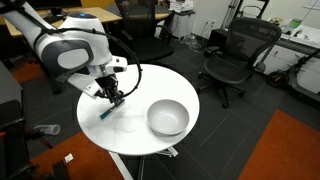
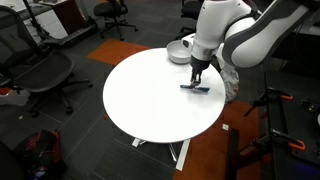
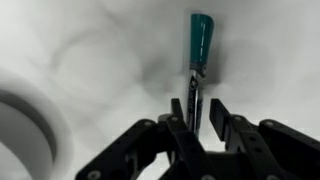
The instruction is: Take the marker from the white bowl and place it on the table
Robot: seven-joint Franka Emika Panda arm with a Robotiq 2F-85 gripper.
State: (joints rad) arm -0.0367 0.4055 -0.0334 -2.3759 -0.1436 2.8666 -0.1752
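The teal marker [image 1: 107, 111] lies flat on the round white table [image 1: 150, 85], apart from the white bowl [image 1: 167, 118]. In the other exterior view the marker [image 2: 195, 88] lies near the table's [image 2: 150, 105] edge, with the bowl [image 2: 178, 50] behind the arm. My gripper [image 1: 115, 98] [image 2: 197, 76] is just above the marker's middle. In the wrist view the marker [image 3: 199, 45] runs away from my gripper [image 3: 195, 118], its middle between the fingers, with a small gap to one finger. The bowl's rim [image 3: 25, 130] shows at the left. The bowl looks empty.
Black office chairs [image 1: 235, 55] [image 2: 40, 70] stand around the table. A wooden desk [image 1: 85, 18] is behind it. An orange carpet patch [image 1: 285, 150] lies on the dark floor. A black bench [image 2: 285, 110] is near the table's edge.
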